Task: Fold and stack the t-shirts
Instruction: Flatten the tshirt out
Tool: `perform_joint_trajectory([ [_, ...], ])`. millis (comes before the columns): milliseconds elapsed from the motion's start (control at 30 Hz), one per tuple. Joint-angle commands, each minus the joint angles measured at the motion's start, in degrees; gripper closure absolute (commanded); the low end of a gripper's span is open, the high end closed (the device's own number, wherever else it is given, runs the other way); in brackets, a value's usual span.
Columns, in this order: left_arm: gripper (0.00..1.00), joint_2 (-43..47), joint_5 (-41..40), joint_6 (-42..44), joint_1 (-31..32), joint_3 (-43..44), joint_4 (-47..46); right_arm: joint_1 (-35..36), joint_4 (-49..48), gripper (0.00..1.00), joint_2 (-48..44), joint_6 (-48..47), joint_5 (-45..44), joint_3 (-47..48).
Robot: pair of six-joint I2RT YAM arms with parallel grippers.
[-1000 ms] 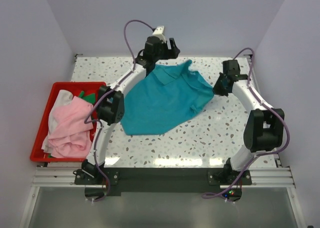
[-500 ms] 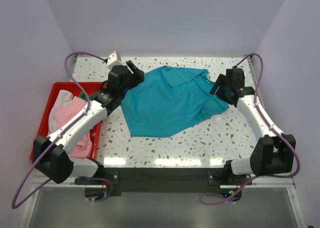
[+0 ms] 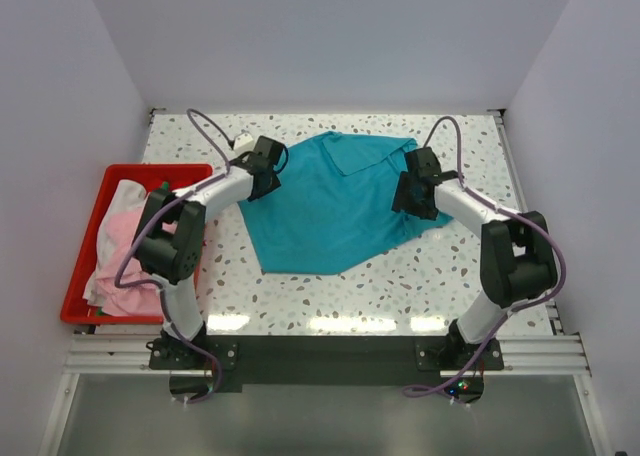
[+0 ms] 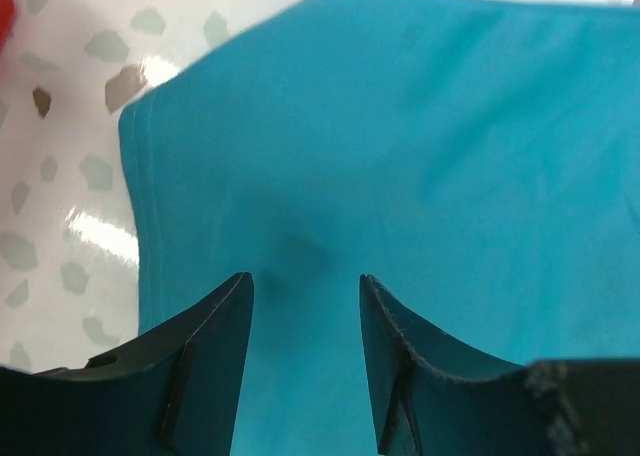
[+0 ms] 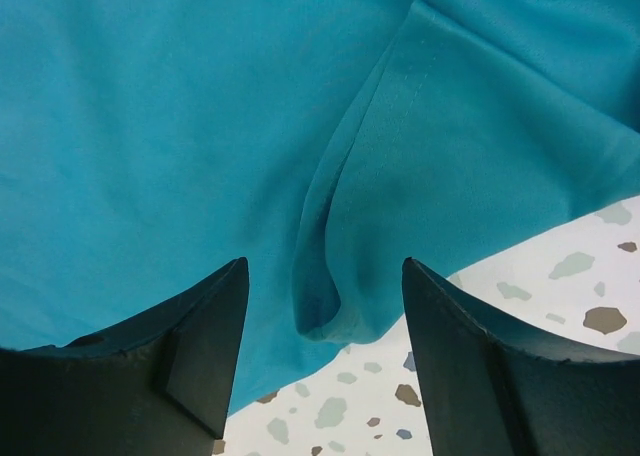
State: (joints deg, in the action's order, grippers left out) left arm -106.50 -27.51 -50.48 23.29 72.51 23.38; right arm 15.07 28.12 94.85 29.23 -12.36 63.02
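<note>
Teal t-shirt (image 3: 335,211) laid spread on speckled table (image 3: 430,286), toward far side, right part rumpled. Left gripper (image 4: 305,281) positioned over shirt near its left hem; fingers held apart, nothing clamped. Right gripper (image 5: 325,266) positioned over folded flap at shirt's right edge; fingers held apart, flap seen between them. Pink t-shirt (image 3: 125,261) and white piece (image 3: 125,196) heaped in red bin (image 3: 140,168) at table's left.

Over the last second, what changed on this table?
The left gripper swung from the far edge to the left side of the teal t-shirt; the right gripper moved inward over its right edge. Both stand open. The shirt lies flatter. Unchanged: pink t-shirt and red bin.
</note>
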Motion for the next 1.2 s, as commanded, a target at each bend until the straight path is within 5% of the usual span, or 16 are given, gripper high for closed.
perform_joint_trajectory([
  [0,0.49,-3.35,-4.57,-1.29,-1.58,6.85,0.97,1.19,-2.81,0.34,1.38,-1.64,-0.73,2.81],
  [200,0.55,-13.90,-5.54,1.52,-3.16,17.04,3.69,1.89,-2.72,0.46,2.10,-0.85,-0.91,1.32],
  [333,0.71,-20.66,-4.22,3.80,-4.56,23.88,4.13,1.89,-2.46,0.80,-1.75,-0.23,-1.70,-2.02],
  [467,0.84,-25.24,-2.21,7.14,-6.06,29.69,4.05,1.98,-2.10,1.00,-7.11,0.91,-1.18,-5.62],
  [700,0.96,-34.73,3.67,14.25,-8.96,45.77,3.52,1.98,-2.01,1.00,-22.64,7.84,1.72,-15.55],
  [800,0.92,-36.50,9.55,17.42,-10.54,50.35,-0.95,2.85,-2.54,1.00,-31.35,12.23,3.57,-22.23],
  [900,0.78,-35.45,16.15,19.27,-11.77,51.85,-6.93,5.31,-5.26,1.00,-36.48,15.93,5.94,-28.29],
  [1000,0.56,-33.17,20.99,20.77,-12.21,54.05,-10.45,6.81,-7.64,0.66,-39.65,17.00,5.60,-30.85],
  [1033,0.45,-31.25,22.05,20.95,-12.30,54.14,-11.94,6.90,-7.73,0.47,-39.91,16.82,4.98,-30.25],
  [1167,0.36,-25.18,24.87,20.17,-12.30,52.12,-12.22,6.99,-4.66,0.34,-35.89,14.02,-0.63,-24.54],
])
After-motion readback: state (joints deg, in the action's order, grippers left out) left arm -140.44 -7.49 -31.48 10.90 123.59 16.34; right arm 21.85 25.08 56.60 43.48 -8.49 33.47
